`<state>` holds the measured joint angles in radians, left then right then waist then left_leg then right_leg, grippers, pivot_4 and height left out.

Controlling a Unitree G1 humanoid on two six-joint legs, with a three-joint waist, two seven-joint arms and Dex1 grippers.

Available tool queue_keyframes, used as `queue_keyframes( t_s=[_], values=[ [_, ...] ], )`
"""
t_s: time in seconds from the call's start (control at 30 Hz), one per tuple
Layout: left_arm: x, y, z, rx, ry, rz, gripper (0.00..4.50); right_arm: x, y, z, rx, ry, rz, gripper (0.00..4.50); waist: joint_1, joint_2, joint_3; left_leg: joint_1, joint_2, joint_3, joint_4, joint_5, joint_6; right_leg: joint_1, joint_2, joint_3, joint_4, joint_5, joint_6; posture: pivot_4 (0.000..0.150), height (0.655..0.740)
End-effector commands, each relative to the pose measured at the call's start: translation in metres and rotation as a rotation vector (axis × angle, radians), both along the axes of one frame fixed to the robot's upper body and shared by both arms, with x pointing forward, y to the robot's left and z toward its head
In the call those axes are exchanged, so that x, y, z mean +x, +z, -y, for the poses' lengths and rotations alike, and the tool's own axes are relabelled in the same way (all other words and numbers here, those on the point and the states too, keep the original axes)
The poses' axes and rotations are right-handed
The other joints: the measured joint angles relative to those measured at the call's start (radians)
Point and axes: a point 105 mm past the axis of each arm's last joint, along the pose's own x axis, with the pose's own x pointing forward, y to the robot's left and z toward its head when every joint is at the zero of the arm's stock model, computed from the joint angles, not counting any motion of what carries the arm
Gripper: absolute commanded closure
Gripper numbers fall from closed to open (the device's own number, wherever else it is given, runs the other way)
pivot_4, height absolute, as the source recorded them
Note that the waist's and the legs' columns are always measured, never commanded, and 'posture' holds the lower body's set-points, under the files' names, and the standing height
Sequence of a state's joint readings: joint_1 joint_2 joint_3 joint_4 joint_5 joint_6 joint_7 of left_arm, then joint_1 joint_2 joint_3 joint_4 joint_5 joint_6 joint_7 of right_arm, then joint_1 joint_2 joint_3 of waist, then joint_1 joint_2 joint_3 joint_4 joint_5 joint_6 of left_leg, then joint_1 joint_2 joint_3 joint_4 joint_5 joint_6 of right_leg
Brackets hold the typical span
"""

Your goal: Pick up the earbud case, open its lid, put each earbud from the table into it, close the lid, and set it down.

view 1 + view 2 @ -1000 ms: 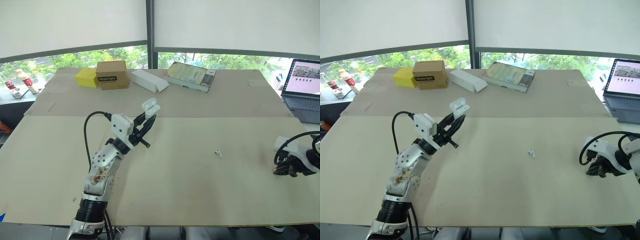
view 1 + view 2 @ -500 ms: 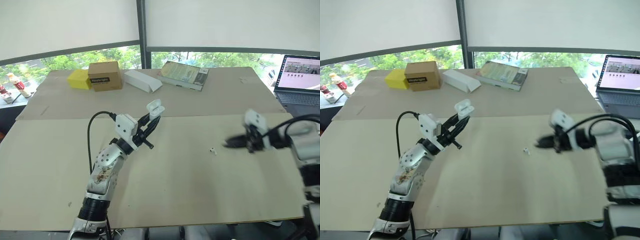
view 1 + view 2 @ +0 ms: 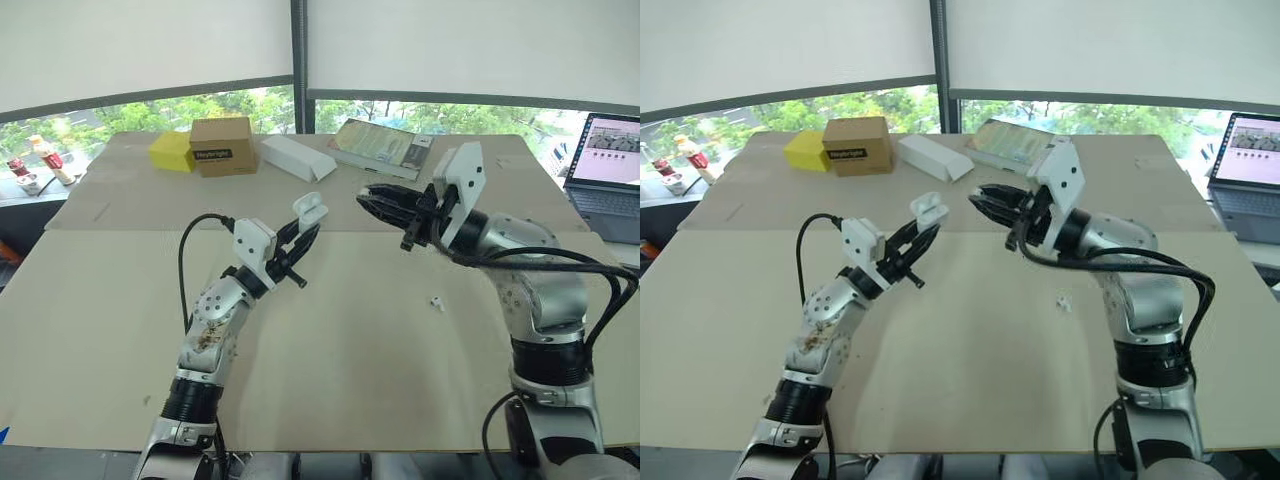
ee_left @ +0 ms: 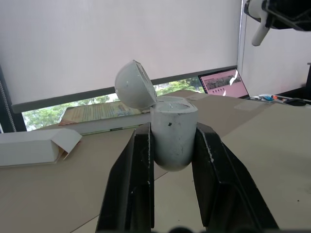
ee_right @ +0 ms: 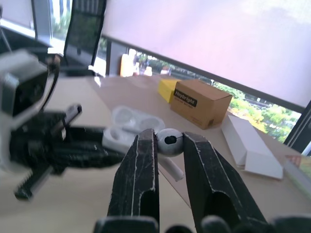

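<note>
While left gripper (image 3: 304, 227) pinches the open-lidded earbud case (image 4: 174, 132), right gripper (image 3: 367, 197) pinching an earbud (image 5: 169, 141) nearby

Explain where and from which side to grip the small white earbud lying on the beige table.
Likely by its rounded head, from straight above: the small white earbud lies low and alone on the beige table, stem direction unclear, so fingers can close across it. The right gripper holds the other white earbud this way, stem left free.
</note>
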<state>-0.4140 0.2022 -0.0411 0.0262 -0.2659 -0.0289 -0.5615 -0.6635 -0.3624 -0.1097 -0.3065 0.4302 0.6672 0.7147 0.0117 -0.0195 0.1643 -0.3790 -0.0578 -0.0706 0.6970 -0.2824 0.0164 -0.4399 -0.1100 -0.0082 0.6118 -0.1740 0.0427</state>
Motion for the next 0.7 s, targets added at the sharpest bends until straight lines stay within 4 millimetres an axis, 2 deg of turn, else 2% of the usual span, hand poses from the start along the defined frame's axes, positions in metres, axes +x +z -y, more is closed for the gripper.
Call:
queue_keyframes(
  t_s=[0.03, 0.17, 0.3, 0.6, 0.7],
  values=[
    [0.001, 0.017, 0.006, -0.010, -0.009, 0.076, 3.94, -0.009, 0.020, -0.005, 0.143, -0.002, -0.050, 4.13, -0.001, 0.000, 0.000, 0.000, 0.001, 0.000, 0.000, 0.000, 0.000, 0.000, 0.001, 0.000, 0.000, 0.000, -0.001, 0.150, 0.7400],
    [0.004, 0.023, 0.013, -0.021, -0.021, 0.093, 3.94, -0.014, 0.017, -0.022, 0.163, -0.002, -0.051, 4.13, -0.004, 0.000, 0.000, 0.000, 0.000, 0.000, -0.001, 0.000, 0.000, -0.001, 0.002, 0.000, 0.000, 0.000, -0.001, 0.150, 0.7400],
    [0.004, 0.024, 0.017, -0.025, -0.033, 0.097, 3.94, -0.011, 0.015, -0.025, 0.197, -0.028, -0.058, 4.13, -0.007, 0.000, 0.000, 0.000, -0.001, 0.000, -0.001, 0.000, 0.000, -0.001, 0.002, 0.000, 0.000, 0.000, -0.001, 0.150, 0.7400],
    [0.003, 0.022, 0.012, -0.014, -0.031, 0.091, 3.94, -0.004, 0.004, 0.004, 0.108, -0.129, -0.076, 4.13, -0.009, 0.000, 0.000, 0.000, -0.002, 0.000, -0.001, 0.000, 0.000, -0.001, 0.002, 0.000, 0.000, 0.000, -0.001, 0.150, 0.7400],
    [0.002, 0.018, 0.005, 0.001, -0.021, 0.082, 3.94, -0.004, -0.026, 0.020, -0.137, -0.163, -0.150, 4.13, -0.008, 0.000, 0.000, 0.000, -0.002, 0.000, -0.001, 0.000, 0.001, 0.000, 0.002, 0.000, 0.000, 0.000, -0.001, 0.150, 0.7400]
  ],
)
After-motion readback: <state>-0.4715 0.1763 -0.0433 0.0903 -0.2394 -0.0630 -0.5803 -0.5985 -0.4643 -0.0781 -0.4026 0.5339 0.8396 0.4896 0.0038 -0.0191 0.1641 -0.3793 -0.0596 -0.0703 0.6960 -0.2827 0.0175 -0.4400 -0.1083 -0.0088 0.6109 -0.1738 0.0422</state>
